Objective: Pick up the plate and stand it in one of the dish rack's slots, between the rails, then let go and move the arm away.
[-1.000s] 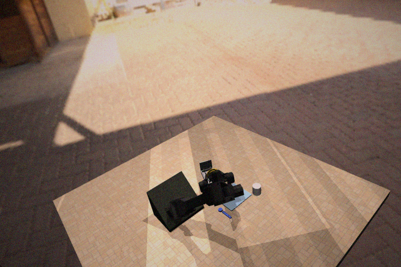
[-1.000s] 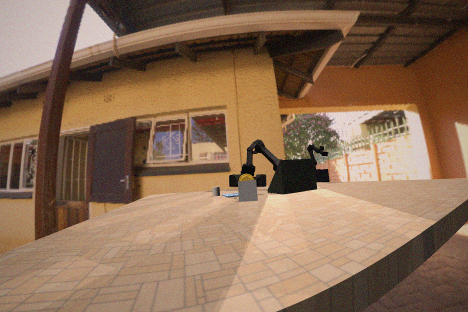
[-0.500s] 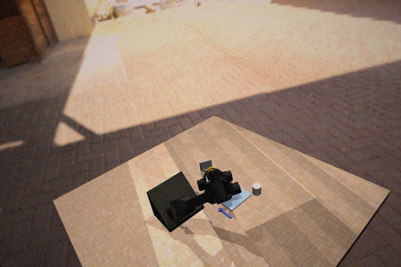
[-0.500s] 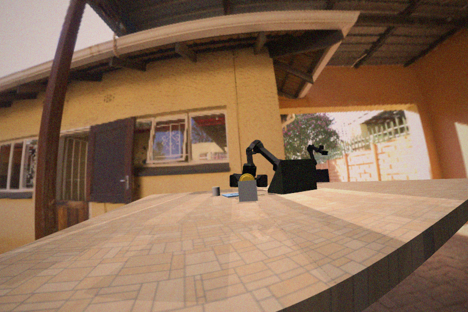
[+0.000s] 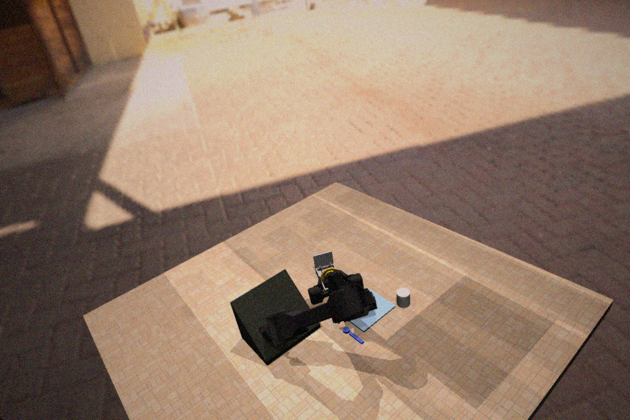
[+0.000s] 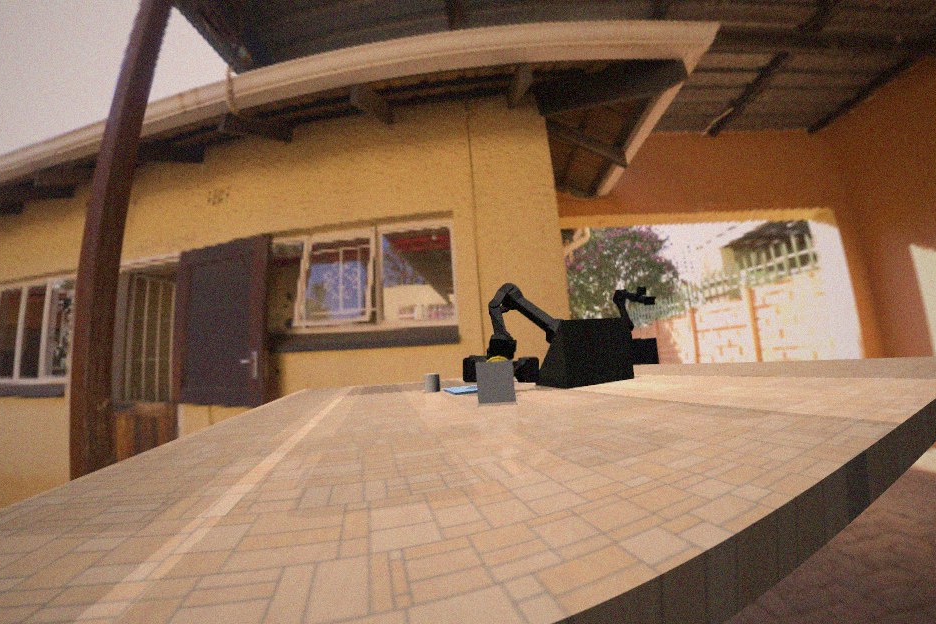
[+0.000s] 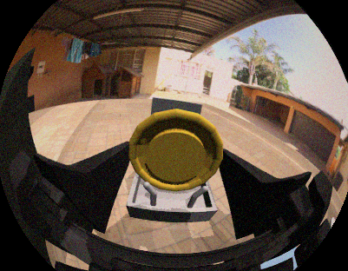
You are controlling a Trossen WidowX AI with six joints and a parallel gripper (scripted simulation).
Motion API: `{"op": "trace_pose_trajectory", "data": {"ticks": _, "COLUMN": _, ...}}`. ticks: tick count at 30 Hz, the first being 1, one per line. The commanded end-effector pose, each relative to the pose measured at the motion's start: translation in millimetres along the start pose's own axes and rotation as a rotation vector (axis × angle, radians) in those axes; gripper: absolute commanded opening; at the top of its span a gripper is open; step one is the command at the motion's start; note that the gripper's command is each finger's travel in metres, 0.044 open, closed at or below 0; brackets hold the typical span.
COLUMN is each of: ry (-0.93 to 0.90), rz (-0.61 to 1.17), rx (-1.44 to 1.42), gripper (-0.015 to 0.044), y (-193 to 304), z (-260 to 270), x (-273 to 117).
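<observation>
End effector (image 7: pixel 176 155) clamped on plate (image 7: pixel 176 151), held on edge, face toward wrist camera, so rim can drop between rails. Plate directly over rack (image 7: pixel 172 204), lower rim near rail tops; seating not confirmed. Nearby on surface (image 5: pixel 474 316): grey cup (image 5: pixel 403 297), blue mat (image 5: pixel 381 309), blue spoon (image 5: pixel 353 335), all apart from rack; no obstruction seen.

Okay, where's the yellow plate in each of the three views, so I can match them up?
Top: plate is a yellow sliver just past the claw, beside the grey rack.
Exterior: a yellow edge showing over the rack.
Wrist: centre, upright, above the rack.
Shared landmark: the rack.
</observation>
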State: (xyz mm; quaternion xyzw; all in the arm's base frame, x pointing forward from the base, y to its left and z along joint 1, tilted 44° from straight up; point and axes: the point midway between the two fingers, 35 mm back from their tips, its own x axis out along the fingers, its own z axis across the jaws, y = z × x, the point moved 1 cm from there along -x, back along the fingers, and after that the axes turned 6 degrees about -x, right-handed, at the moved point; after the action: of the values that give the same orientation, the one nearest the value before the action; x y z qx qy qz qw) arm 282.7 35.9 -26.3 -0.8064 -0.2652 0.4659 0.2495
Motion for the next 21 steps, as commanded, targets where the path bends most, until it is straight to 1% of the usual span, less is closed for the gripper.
{"op": "trace_pose_trajectory", "data": {"ticks": 1, "ry": 0.002, "rz": -0.003, "rx": -0.005, "gripper": 0.0, "y": -0.8, "z": -1.0, "x": 0.1}}
{"op": "trace_pose_trajectory", "data": {"ticks": 11, "ry": 0.001, "rz": 0.0, "rx": -0.003, "gripper": 0.0, "y": -1.5, "z": -1.0, "x": -0.1}}
{"op": "trace_pose_trajectory", "data": {"ticks": 21, "ry": 0.0, "rz": -0.002, "rx": -0.006, "gripper": 0.0263, "y": -1.1, "z": -0.5, "x": 0.2}}
